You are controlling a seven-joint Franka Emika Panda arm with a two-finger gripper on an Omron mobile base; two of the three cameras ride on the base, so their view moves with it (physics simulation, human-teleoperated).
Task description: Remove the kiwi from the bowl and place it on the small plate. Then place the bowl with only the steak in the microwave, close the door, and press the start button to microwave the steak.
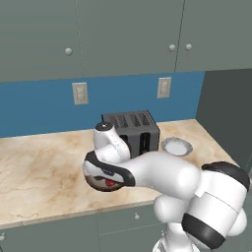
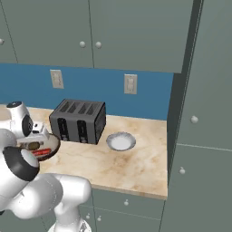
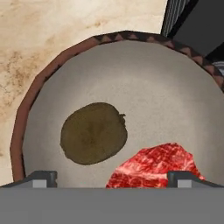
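Observation:
Straight below my hand sits the bowl (image 3: 148,74), brown outside and tan-grey inside, on the marble counter. In it lie the olive-brown kiwi (image 3: 93,133) and, beside it, the red steak (image 3: 155,165). My gripper (image 3: 112,180) hovers above them, open, with one fingertip (image 3: 41,178) at each side and nothing between. In the right base view the bowl (image 2: 50,146) shows under my hand with the kiwi (image 2: 34,146) and steak (image 2: 42,152) inside. The small plate (image 2: 121,141) lies right of the toaster, also seen as the small plate (image 1: 175,146). The microwave and its door are out of view.
A black toaster (image 2: 78,120) stands just behind the bowl, and the toaster (image 1: 130,129) is against the blue wall. A tall grey-green cabinet (image 2: 199,136) bounds the counter on the right. Bare marble counter (image 1: 39,167) stretches left of the bowl.

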